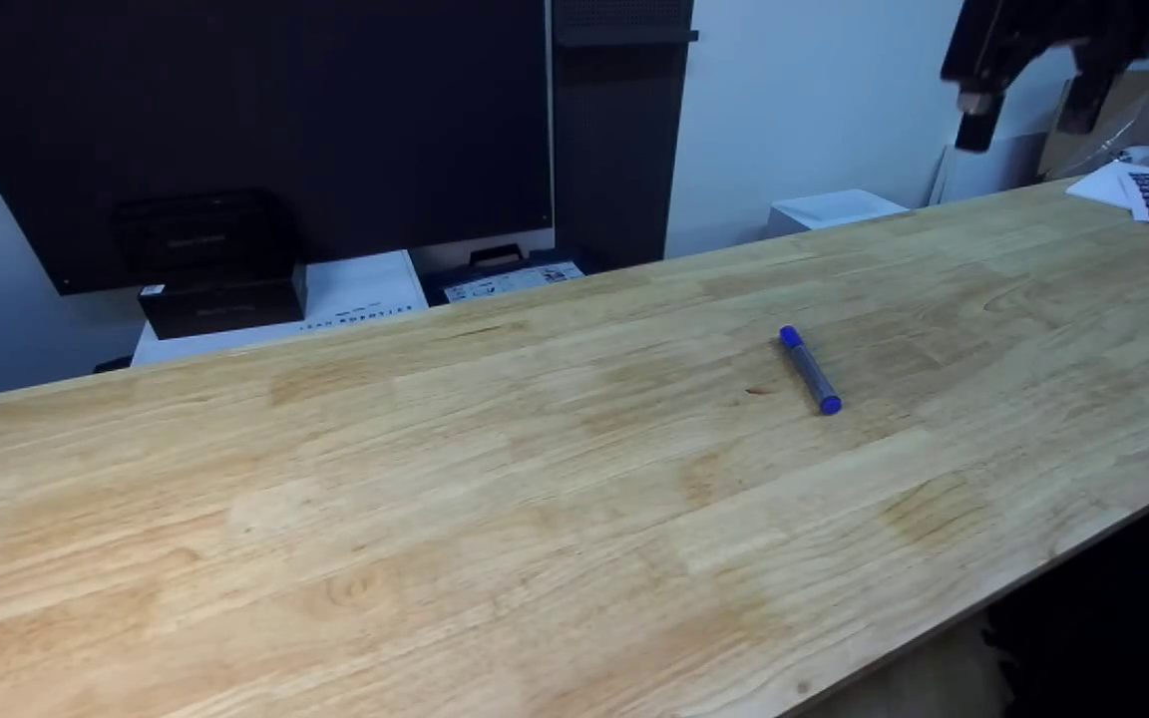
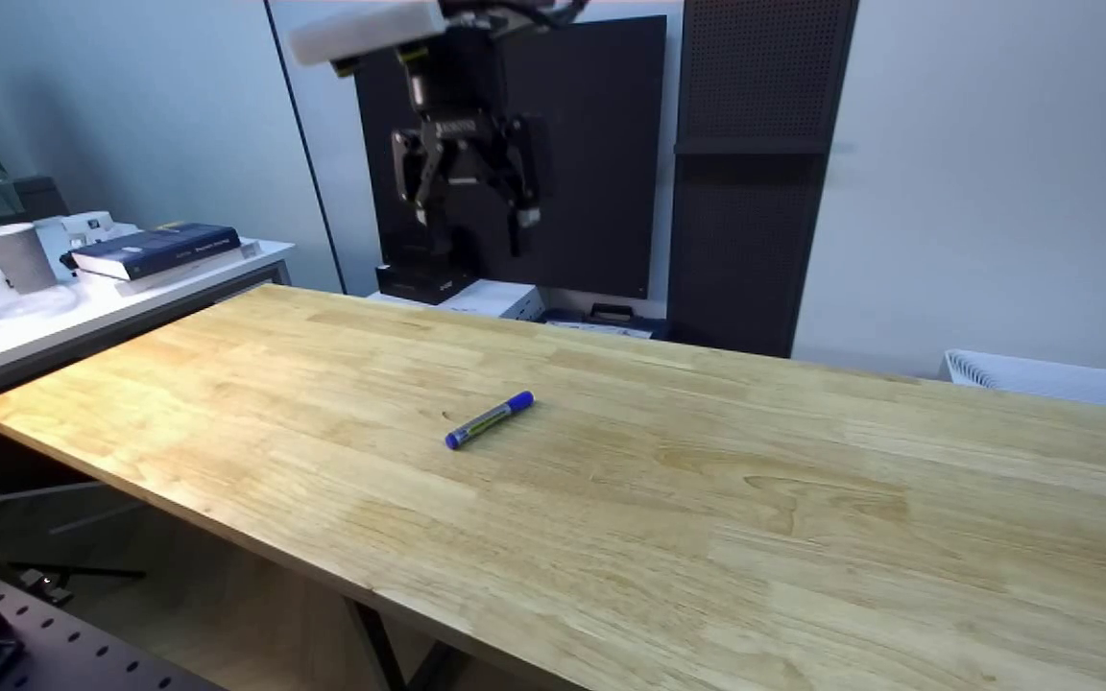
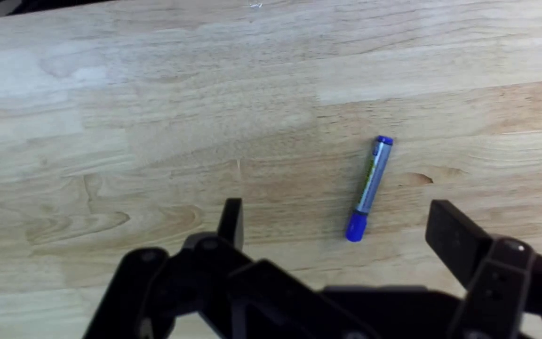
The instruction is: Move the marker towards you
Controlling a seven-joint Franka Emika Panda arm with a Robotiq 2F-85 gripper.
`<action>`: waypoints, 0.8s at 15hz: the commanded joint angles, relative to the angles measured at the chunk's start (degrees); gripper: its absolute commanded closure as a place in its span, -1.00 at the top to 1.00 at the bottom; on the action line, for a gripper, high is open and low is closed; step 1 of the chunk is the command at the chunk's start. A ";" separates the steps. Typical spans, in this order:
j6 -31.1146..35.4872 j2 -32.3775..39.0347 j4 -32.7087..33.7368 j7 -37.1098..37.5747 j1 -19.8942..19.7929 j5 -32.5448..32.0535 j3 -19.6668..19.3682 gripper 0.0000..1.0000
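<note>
Hanging wide-spread and empty, the gripper [image 3: 337, 214] has the marker [image 3: 370, 183] below, right of wrist-view centre, across its closing line.

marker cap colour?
Solid deep blue; the marker cap shows best in the wrist view.

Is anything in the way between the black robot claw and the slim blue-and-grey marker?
Nothing that I can see. The black two-fingered gripper hangs open above the pale wooden tabletop, and the wrist view shows the slim blue-and-grey marker whole, with nothing lying over it.
</note>
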 commanded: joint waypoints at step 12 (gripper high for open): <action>14.70 19.27 8.48 13.62 4.81 5.24 -0.68 1.00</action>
